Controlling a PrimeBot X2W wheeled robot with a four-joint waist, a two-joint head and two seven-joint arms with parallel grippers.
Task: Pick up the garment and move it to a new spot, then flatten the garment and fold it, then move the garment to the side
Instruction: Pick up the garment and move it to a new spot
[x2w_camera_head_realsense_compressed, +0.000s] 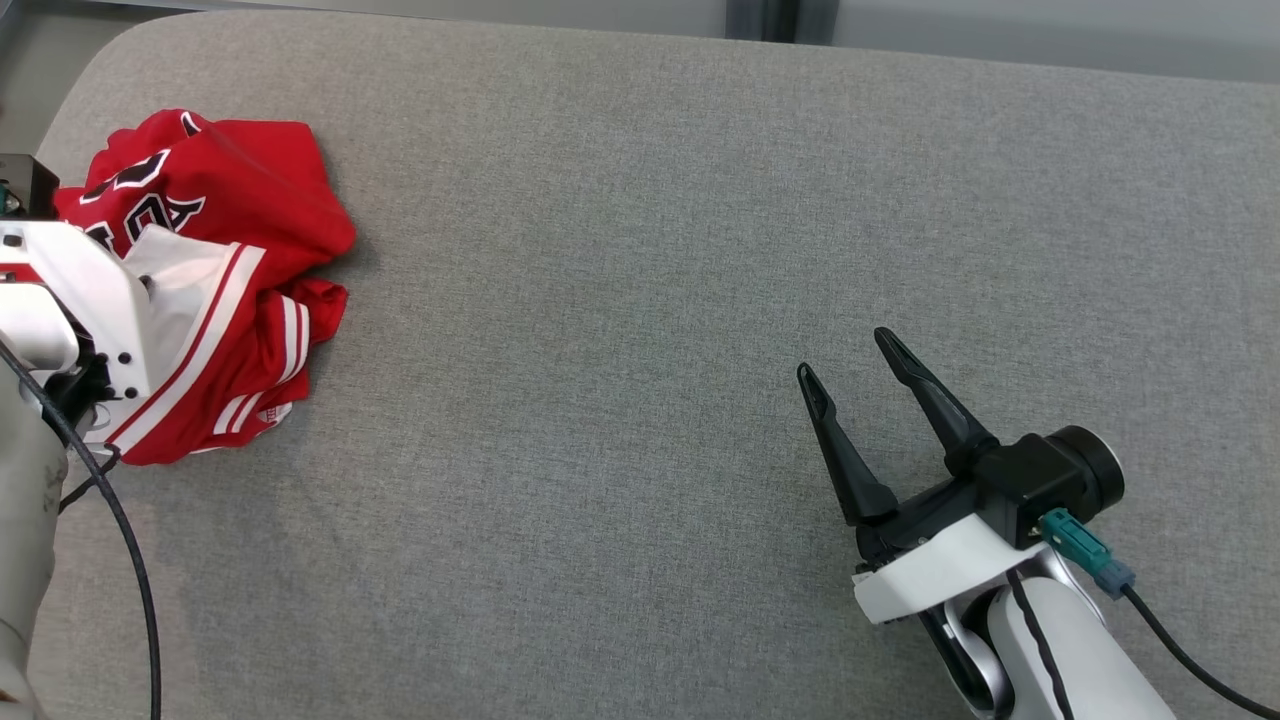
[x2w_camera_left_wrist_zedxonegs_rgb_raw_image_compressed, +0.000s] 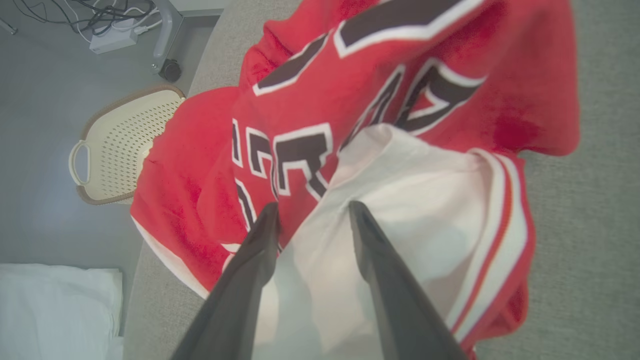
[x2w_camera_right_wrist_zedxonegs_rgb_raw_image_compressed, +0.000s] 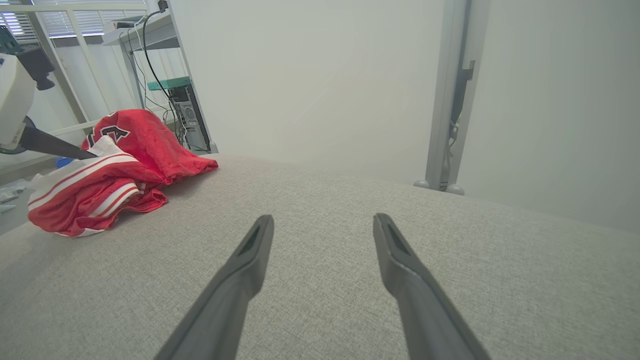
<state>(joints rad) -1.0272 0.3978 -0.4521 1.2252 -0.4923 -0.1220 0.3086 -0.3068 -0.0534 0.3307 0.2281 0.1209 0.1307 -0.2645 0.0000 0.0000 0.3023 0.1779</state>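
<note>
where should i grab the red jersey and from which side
Pinch the raised white fold with striped trim on top of the red jersey, coming from above on its left side. It stands proud of the heap, and the open left gripper brackets it.

The right gripper (x2w_camera_head_realsense_compressed: 842, 352) has two long, tapering matte-black fingers (x2w_camera_head_realsense_compressed: 845, 450) on a black base capped by a white shell (x2w_camera_head_realsense_compressed: 930, 575). At its wrist sit a black cylindrical module (x2w_camera_head_realsense_compressed: 1085, 465) and a teal connector (x2w_camera_head_realsense_compressed: 1085, 555) feeding a black lead (x2w_camera_head_realsense_compressed: 1190, 660), and a thin black cord runs down the glossy white forearm (x2w_camera_head_realsense_compressed: 1090, 650). The left gripper (x2w_camera_left_wrist_zedxonegs_rgb_raw_image_compressed: 312, 204) has the same slim dark fingers, and its arm carries an angular white housing (x2w_camera_head_realsense_compressed: 90, 290) with small dark screw holes, a looping black cable (x2w_camera_head_realsense_compressed: 135, 560) and a pale grey hard shell (x2w_camera_head_realsense_compressed: 25, 540).
</note>
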